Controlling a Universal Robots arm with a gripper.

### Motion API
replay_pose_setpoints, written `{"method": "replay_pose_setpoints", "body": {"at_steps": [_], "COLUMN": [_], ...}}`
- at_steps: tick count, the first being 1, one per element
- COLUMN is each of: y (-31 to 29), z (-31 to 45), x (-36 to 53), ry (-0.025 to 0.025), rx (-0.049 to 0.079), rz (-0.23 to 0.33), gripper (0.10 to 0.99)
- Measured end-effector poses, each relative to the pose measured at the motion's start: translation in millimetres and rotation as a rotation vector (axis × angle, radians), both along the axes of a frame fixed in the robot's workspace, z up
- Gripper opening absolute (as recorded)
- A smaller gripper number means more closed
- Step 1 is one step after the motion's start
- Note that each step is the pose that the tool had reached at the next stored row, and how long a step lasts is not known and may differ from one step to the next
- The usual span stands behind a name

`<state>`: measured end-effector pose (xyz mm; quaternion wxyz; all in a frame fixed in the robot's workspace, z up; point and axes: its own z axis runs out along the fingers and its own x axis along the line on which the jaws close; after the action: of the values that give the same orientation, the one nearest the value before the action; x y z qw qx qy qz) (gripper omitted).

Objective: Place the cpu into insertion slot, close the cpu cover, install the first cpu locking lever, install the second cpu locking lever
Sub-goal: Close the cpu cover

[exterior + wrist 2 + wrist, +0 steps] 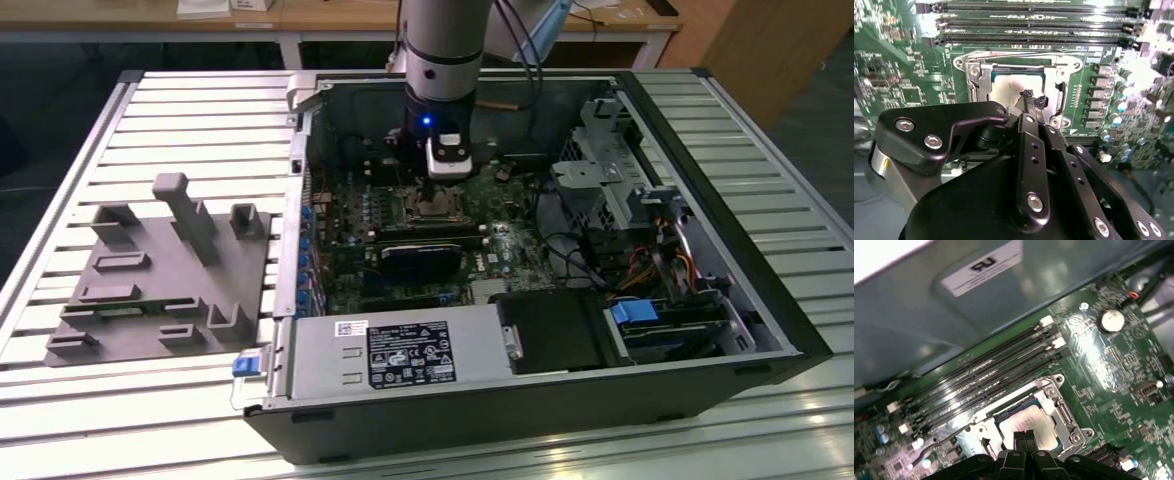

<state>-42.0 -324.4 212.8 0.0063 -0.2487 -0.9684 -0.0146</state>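
Observation:
The cpu (1004, 87) shows its dull grey face (1035, 422), lying flat in the insertion slot (430, 207) on the green board. The cpu cover (970, 90), a thin silvery frame, appears to lie down around the chip, its window over the grey face. My gripper (1031, 102) hangs straight over the socket (1058, 382), black fingers (1021, 440) pressed together with nothing visible between them, tips just above or on one edge of the cpu. In the first wrist view a thin metal lever rod (939, 442) angles outward beside the socket.
Long black memory slots (1029, 30) run along one side of the socket, with the grey case wall (954, 315) behind them. In the exterior view, a black fan block (424, 255), a power supply (387, 355), a perforated drive cage (607, 170) and cables crowd the case. A grey fixture (160, 270) sits outside.

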Motion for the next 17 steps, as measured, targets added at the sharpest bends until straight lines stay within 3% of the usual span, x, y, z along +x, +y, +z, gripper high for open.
{"method": "replay_pose_setpoints", "body": {"at_steps": [5, 6, 10, 12, 17], "y": [0.0, 0.0, 0.0, 0.0, 0.0], "z": [-0.5, -0.6, -0.7, -0.8, -1.0], "x": [-0.2, -0.2, -0.2, -0.3, -0.3], "ry": [-0.0014, -0.0059, -0.0462, -0.058, -0.0596], "rx": [0.0, 0.0, 0.0, 0.0, 0.002], "rz": [0.055, 0.061, 0.075, 0.083, 0.158], "gripper": [0.106, 0.106, 0.106, 0.106, 0.106]}}
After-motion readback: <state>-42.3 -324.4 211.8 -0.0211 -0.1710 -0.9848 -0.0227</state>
